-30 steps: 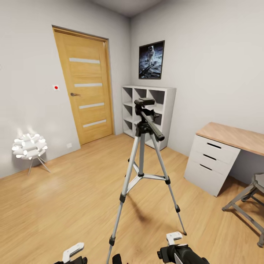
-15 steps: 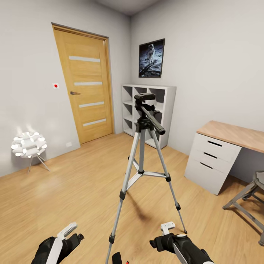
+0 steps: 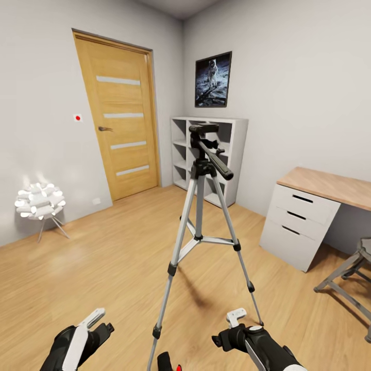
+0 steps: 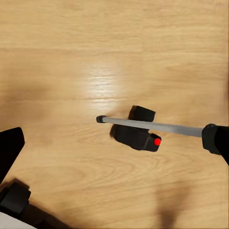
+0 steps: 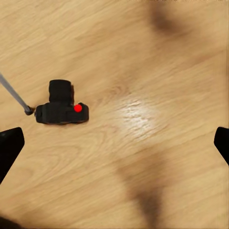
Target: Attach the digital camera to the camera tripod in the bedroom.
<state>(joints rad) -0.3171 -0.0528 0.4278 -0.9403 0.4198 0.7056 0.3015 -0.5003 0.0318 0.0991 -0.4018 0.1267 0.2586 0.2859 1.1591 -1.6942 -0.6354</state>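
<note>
On the plank floor (image 5: 157, 57) by a tripod foot lies the digital camera (image 5: 61, 109), ungrasped; the camera tripod (image 3: 201, 206) stands just ahead. Both arms have risen since a second ago, left end effector (image 3: 95, 322) and right end effector (image 3: 234, 322) open, empty, poised for pickup

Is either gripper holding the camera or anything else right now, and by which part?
Nothing is held. The digital camera lies on the wooden floor beside a foot of the camera tripod; the right gripper is open above it.
</note>
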